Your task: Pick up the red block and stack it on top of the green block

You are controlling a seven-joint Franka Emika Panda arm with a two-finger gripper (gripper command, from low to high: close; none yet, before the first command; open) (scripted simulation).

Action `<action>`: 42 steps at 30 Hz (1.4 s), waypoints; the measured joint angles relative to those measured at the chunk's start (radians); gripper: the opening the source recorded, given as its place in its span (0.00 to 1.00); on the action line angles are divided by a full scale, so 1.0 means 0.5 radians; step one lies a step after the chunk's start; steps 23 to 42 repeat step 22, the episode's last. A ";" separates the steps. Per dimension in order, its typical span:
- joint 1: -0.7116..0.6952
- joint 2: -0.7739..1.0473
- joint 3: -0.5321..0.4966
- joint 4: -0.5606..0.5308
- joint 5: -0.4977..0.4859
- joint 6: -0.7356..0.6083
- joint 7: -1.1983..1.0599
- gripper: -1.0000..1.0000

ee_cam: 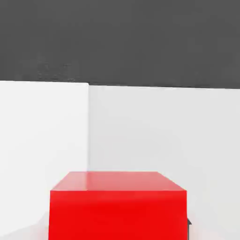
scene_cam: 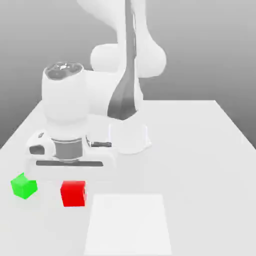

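Item one: gripper (scene_cam: 74, 193) of a white, jointed robot arm (scene_cam: 66, 102), pointing downward; closed in a narrow grip on the item below.

Item two: small, plain, bright red cube (scene_cam: 74, 194), matte. Location: beneath the hand, between the jaws, near the pale surface (scene_cam: 200, 170). Whether its underside touches that surface cannot be told. The hand view presents a broad red face and the top, with no marked tilt.

Item three: small, plain, bright green cube (scene_cam: 24, 186), matte. Location: on the surface, toward the exterior view's left of the red one, apart from it; turned so that a vertical edge faces the camera. Likely destination, its top free.

Item four: flat white square panel (scene_cam: 128, 225), toward the exterior view's right of the red cube; no part in the task.

Handling notes: the step in hand is judged to be securing and raising the red cube. Best done straight up, at even pressure, until its base passes well above the green top; sideways travel at low height could knock the green cube away. Next, turn the wrist to match the green cube's angle, centre over it, lower slowly to full contact, then part the jaws evenly and withdraw vertically. Chief risk: an off-centre release, and a toppled stack.
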 joint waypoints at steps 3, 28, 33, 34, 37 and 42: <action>-0.213 -0.047 -0.075 -0.025 0.002 -0.023 -0.006 0.00; -0.656 0.297 -0.104 -0.055 0.440 0.307 -0.333 1.00; -0.656 0.297 -0.104 -0.055 0.440 0.307 -0.333 1.00; -0.656 0.297 -0.104 -0.055 0.440 0.307 -0.333 1.00; -0.656 0.297 -0.104 -0.055 0.440 0.307 -0.333 1.00; -0.656 0.297 -0.104 -0.055 0.440 0.307 -0.333 1.00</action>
